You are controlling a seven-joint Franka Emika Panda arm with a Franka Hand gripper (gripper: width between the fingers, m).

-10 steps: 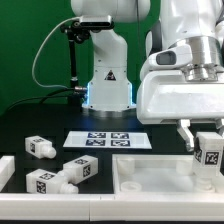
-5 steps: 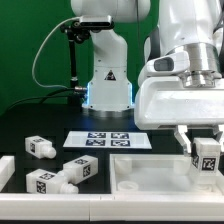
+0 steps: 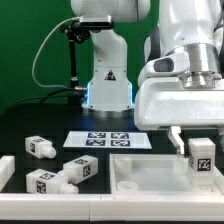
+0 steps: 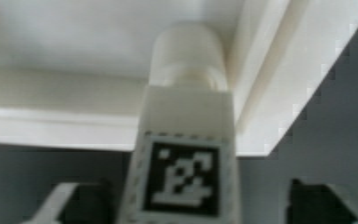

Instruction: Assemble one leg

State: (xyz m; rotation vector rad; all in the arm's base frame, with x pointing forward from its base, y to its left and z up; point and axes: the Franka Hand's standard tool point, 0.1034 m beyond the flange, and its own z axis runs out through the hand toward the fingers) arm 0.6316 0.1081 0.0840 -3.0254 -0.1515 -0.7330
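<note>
My gripper (image 3: 200,148) is opening around a leg (image 3: 201,158), a chunky white peg with a black-and-white tag on its blocky end. It is releasing the leg just above the right end of the large white tray-like panel (image 3: 140,172). In the wrist view the leg (image 4: 194,150) stands between the dark fingers (image 4: 78,203) of the gripper (image 4: 197,208). Its round end points at a raised corner of the panel (image 4: 87,95). Three more legs lie loose at the exterior view's left (image 3: 40,146), (image 3: 80,168), (image 3: 45,182).
The marker board (image 3: 105,140) lies flat on the black table behind the panel. The white robot base (image 3: 108,85) stands behind it with a black cable at its left. The arm's bulky white body (image 3: 180,95) hangs over the right side.
The gripper with the leg has moved a little towards the exterior view's left and slightly down over the panel. The loose legs have not moved.
</note>
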